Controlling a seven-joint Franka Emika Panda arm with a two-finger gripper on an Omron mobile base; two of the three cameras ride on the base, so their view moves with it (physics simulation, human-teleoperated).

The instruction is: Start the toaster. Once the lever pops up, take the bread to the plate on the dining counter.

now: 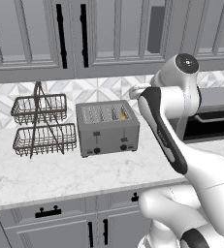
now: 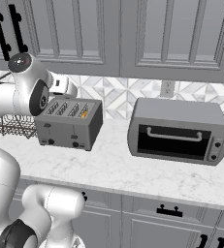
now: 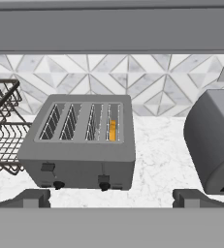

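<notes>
The grey four-slot toaster stands on the marble worktop against the tiled wall. The bread, a golden slice, sits low in its rightmost slot and also shows in the right base view. Two small dark levers sit above the black knobs on the toaster's front. My gripper hovers above and in front of the toaster, looking down on it. It is open, with its fingertips wide apart and nothing between them. The plate and the dining counter are out of view.
A two-tier wire basket stands just left of the toaster. A larger grey toaster oven sits to its right. Grey wall cabinets hang above. My own arm crosses in front of the toaster's left end in the right base view.
</notes>
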